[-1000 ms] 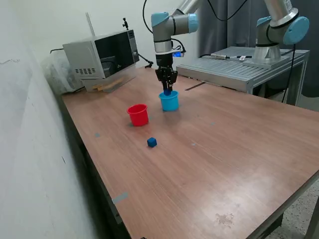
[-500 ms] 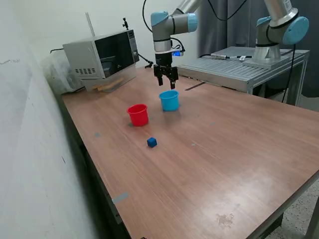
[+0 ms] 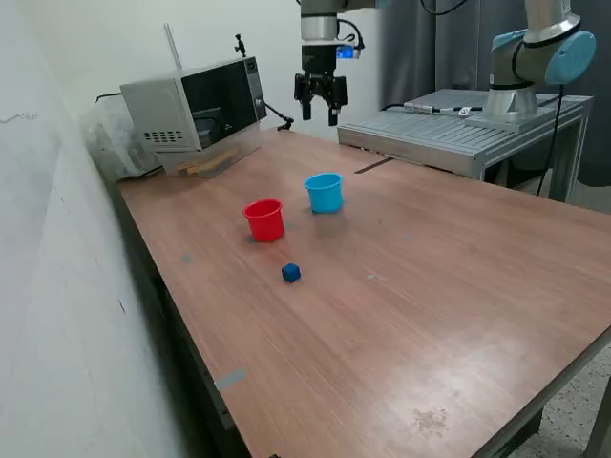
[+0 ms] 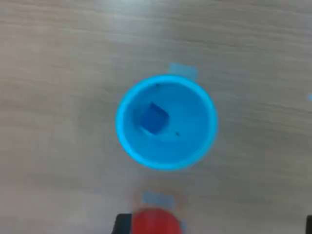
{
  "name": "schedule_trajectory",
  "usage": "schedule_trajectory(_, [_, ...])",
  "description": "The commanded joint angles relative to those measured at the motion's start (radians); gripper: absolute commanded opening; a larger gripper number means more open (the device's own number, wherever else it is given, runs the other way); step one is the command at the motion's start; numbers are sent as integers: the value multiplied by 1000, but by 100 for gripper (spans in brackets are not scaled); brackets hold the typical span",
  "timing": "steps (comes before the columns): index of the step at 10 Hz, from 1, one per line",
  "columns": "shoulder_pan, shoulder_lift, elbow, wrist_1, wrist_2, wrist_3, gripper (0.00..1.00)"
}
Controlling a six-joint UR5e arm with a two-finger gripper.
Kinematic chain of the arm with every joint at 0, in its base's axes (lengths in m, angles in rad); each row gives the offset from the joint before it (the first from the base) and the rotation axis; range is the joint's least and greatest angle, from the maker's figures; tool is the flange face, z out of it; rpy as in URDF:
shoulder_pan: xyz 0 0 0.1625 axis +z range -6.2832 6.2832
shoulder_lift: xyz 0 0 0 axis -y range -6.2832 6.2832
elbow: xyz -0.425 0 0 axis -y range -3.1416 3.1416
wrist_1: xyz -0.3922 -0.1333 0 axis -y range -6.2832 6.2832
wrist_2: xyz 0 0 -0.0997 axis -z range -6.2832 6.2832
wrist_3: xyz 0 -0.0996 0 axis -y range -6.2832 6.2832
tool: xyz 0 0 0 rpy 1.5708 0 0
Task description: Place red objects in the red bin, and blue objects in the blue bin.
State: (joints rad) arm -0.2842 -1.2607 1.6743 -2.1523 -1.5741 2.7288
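The light blue bin (image 3: 325, 193) stands on the wooden table, and the wrist view looks straight down into it (image 4: 165, 122), where one dark blue cube (image 4: 154, 118) lies on its floor. My gripper (image 3: 320, 116) hangs open and empty high above the blue bin. To the exterior view's left of the blue bin is the red bin (image 3: 264, 219), whose rim (image 4: 155, 222) shows at the edge of the wrist view. A second dark blue cube (image 3: 291, 273) rests on the table in front of the red bin. No red cubes show.
A microwave (image 3: 196, 110) sits at the table's back on the exterior view's left. A grey metal platform (image 3: 458, 129) carrying the base of my arm (image 3: 535, 57) stands behind the table on the exterior view's right. A wall runs along the exterior view's left.
The gripper let go of a blue cube into the blue bin, opened, and rose well above it.
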Motion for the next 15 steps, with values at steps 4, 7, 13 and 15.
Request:
schedule_trajectory(4, [269, -174, -261, 302, -3, 135, 100])
schedule_trajectory(7, [349, 34, -447, 295, -3, 161, 100])
schedule_trajectory(13, [335, 449, -532, 41, -1, 154, 100])
schedule_trajectory(15, [330, 529, -532, -9, -3, 154, 100])
